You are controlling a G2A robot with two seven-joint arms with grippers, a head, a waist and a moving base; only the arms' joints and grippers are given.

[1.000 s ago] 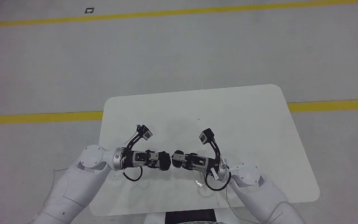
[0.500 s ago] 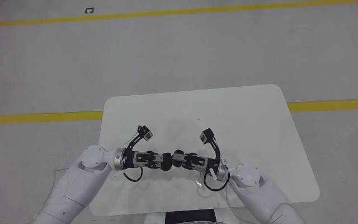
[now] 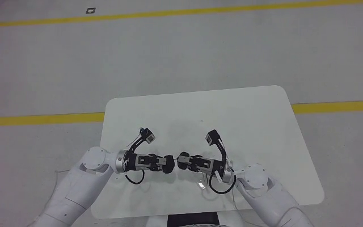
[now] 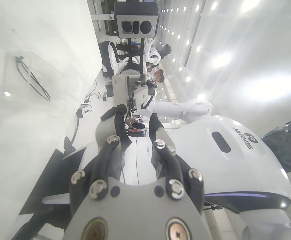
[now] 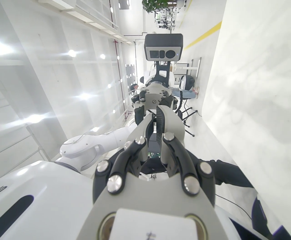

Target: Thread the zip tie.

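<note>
A white tabletop (image 3: 255,113) with rounded corners stands on a pale grey floor (image 3: 170,51). One yellow line (image 3: 170,12) crosses the floor well beyond the tabletop's far edge, and a second yellow line (image 3: 51,119) passes behind the tabletop, showing on either side. A small dark square marker (image 3: 91,10) lies just beside the far line. In the right wrist view, a green plant (image 5: 152,3) shows far off in the room.

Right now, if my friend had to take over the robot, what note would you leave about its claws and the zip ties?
Left claw: open, with nothing clearly in it.
Right claw: faces the left one tip to tip above the near side of the table. I can't tell its grip.
Zip ties: black ones lie in a clear box on the table.
Done: the claws are lined up.
Left: the threading itself. First check what each claw holds.
</note>
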